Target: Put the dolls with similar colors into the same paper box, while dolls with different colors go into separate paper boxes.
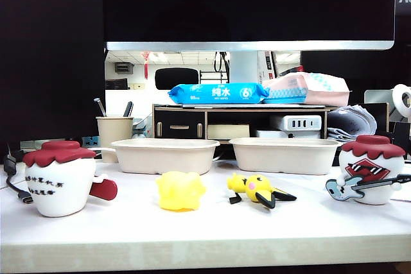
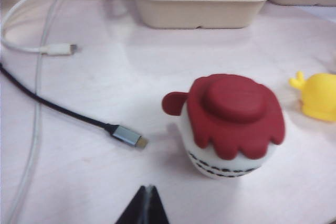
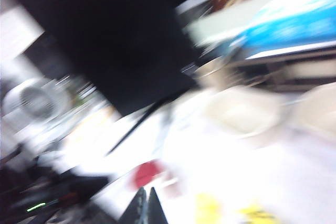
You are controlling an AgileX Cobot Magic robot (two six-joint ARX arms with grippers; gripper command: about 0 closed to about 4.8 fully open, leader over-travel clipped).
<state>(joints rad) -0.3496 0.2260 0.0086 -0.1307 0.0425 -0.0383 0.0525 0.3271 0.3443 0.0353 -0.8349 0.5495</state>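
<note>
1. Exterior cam showed the full layout on the table [image 1: 205, 235]: left paper box [image 1: 166, 154] and right paper box [image 1: 284, 154] side by side at the back, both empty, pen cup [image 1: 113, 134] left of them. Neither of my arms was in that view.
2. Same cam, front row from the left: script doll [image 1: 61, 178], yellow blob [image 1: 180, 190], black-eared critter [image 1: 258, 189] lying on its side, guitar doll [image 1: 371, 170]. All were out of the boxes.
3. Left wrist cam added what the exterior barely showed: a black USB cable [image 2: 126, 135] and a white cable [image 2: 52, 49] lying beside the script doll [image 2: 231, 124], blob edge [image 2: 317, 97] just past it.
4. Right wrist cam was motion-blurred; only smears of red, yellow and a box were readable.
5. Left claw [image 2: 147, 191]: tips pressed together, holding nothing, short of the script doll, not touching.
6. Right claw [image 3: 146, 194]: tips together too, empty.
</note>
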